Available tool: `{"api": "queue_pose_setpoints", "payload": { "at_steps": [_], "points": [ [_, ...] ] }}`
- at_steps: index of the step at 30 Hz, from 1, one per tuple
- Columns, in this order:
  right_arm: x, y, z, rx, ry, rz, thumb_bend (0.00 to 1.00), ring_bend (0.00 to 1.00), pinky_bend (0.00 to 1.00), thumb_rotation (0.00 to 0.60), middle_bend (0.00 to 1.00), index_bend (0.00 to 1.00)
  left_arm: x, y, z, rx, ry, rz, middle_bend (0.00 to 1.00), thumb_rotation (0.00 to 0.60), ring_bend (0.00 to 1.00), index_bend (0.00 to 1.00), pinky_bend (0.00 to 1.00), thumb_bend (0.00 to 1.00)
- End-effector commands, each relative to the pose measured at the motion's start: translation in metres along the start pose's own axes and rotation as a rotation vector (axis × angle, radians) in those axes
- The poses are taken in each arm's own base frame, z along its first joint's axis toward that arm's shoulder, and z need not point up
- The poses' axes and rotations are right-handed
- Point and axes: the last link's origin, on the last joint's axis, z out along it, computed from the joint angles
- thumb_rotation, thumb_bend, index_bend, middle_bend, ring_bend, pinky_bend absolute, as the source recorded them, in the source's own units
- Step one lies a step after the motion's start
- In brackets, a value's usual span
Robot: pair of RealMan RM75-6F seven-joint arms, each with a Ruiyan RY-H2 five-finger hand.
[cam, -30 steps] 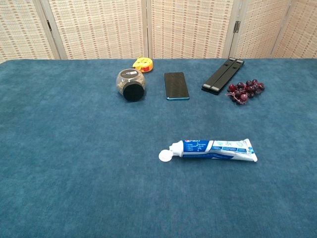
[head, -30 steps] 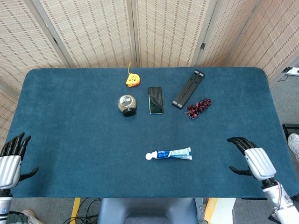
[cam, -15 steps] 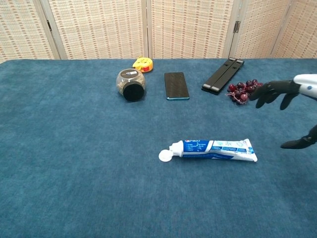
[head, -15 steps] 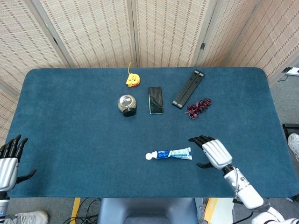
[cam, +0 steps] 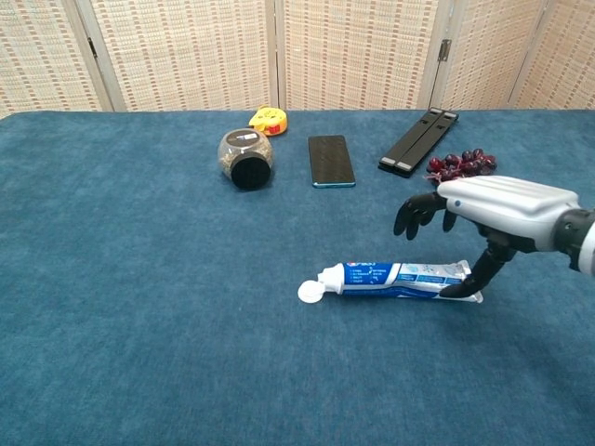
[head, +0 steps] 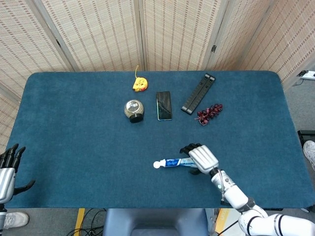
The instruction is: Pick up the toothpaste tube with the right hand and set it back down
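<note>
1. The toothpaste tube lies flat on the blue table, just right of centre in the chest view, white cap to the left and crimped end to the right. Its label is blue and white with printing too small to read.
2. The right hand hovers over the tube's crimped end, palm down. Its fingers are spread and curled downward above the tube, and the thumb reaches down to the tube's right end, touching or nearly so; nothing is gripped.
3. In the head view that hand sits lower centre, its forearm running off to the lower right.
4. The left hand rests at the lower left edge of the head view, fingers apart and pointing up, holding nothing.
5. Across the upper middle of the chest view, left to right: a round jar on its side, a yellow tape measure behind it, a dark phone, a black folded stand and a bunch of dark red grapes. No writing on them can be read.
</note>
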Motion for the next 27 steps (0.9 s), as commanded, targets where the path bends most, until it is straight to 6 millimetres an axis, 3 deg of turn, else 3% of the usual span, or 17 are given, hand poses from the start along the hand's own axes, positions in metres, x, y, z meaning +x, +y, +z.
{"api": "queue_pose_setpoints", "payload": {
  "at_steps": [1, 12, 27],
  "points": [
    [-0.008, -0.007, 0.015, -0.001, -0.02, -0.023, 0.19, 0.25, 0.31, 0.6, 0.35, 0.3, 0.001, -0.002, -0.001, 0.005, 0.003, 0.0, 0.0, 0.6, 0.0, 0.05, 0.13, 0.19],
    [-0.021, -0.016, 0.033, -0.016, -0.046, -0.047, 0.25, 0.28, 0.38, 0.6, 0.38, 0.34, 0.0, -0.008, -0.004, 0.019, 0.003, -0.001, 0.0, 0.6, 0.0, 0.05, 0.13, 0.19],
    [-0.024, -0.019, 0.035, -0.02, -0.052, -0.055, 0.33, 0.32, 0.41, 0.6, 0.42, 0.39, -0.004, -0.011, -0.005, 0.024, 0.0, 0.002, 0.0, 0.6, 0.0, 0.05, 0.13, 0.19]
  ]
}}
